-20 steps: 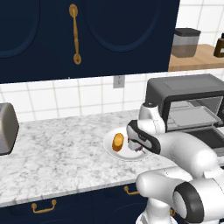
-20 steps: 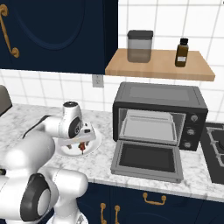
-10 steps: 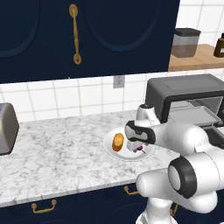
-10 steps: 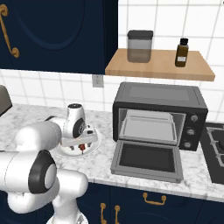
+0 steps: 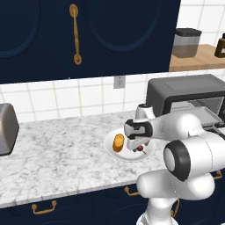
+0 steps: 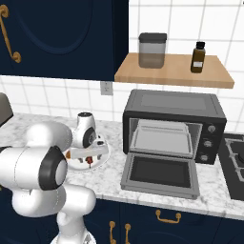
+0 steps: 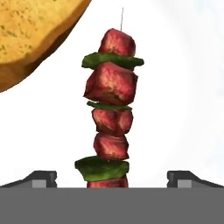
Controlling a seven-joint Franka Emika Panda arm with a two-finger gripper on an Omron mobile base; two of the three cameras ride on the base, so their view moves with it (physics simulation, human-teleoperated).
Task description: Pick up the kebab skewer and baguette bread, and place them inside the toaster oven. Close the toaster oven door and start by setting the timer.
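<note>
The kebab skewer (image 7: 111,109), red meat and green pepper chunks on a thin stick, lies on a white plate (image 7: 179,87). Beside it is the golden baguette bread (image 7: 30,30). In the left base view the baguette bread (image 5: 118,143) sits on the plate's left half and the skewer (image 5: 140,150) on its right. My gripper (image 7: 112,177) hangs low over the plate, open, with its fingertips (image 7: 41,177) on either side of the skewer's near end and not touching it. The gripper (image 5: 135,144) holds nothing. The dark grey toaster oven (image 6: 174,116) stands to the right, with its door (image 6: 159,174) folded down flat.
A silver pop-up toaster (image 5: 6,129) sits at the counter's far left. Above the oven, a wooden shelf (image 6: 174,69) carries a dark jar (image 6: 152,50) and a brown bottle (image 6: 199,57). A stove top (image 6: 236,162) lies right of the oven. A rack tray (image 6: 162,138) shows inside the oven.
The arm's elbow has risen and the hand has stayed low over the plate. The jaws have stayed open, and the food has not moved.
</note>
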